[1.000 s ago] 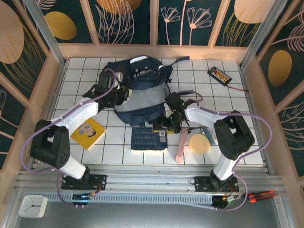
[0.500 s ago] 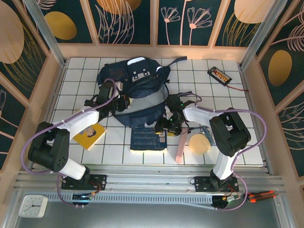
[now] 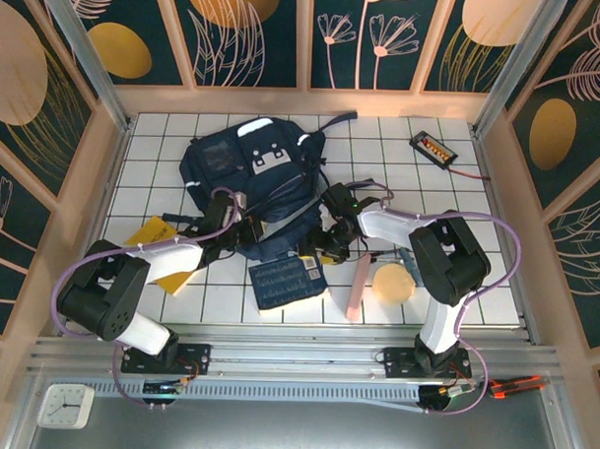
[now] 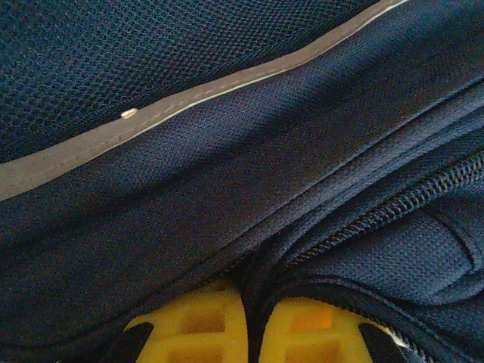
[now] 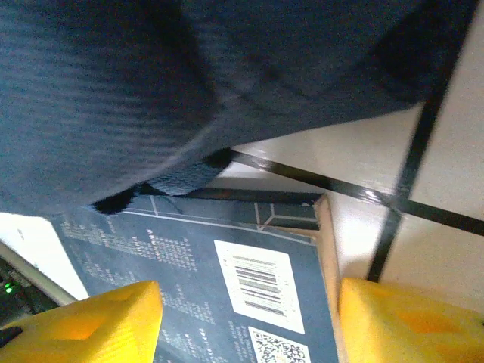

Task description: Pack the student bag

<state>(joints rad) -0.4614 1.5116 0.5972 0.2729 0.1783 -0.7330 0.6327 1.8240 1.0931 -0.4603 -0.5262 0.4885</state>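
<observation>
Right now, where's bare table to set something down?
Bare tiles lie right of the student bag, between the black device and the round disc, and in the far left corner. It is crowded at the bag's near edge, around the navy book.

bag (image 3: 245, 168) far-left of centre on table (image 3: 479, 191) | book (image 3: 286, 281) at bag's near edge | booklet (image 3: 150, 231) left of book | stick (image 3: 358, 278) right of book | disc (image 3: 393, 283) just right of stick | device (image 3: 433, 147) far right
</observation>
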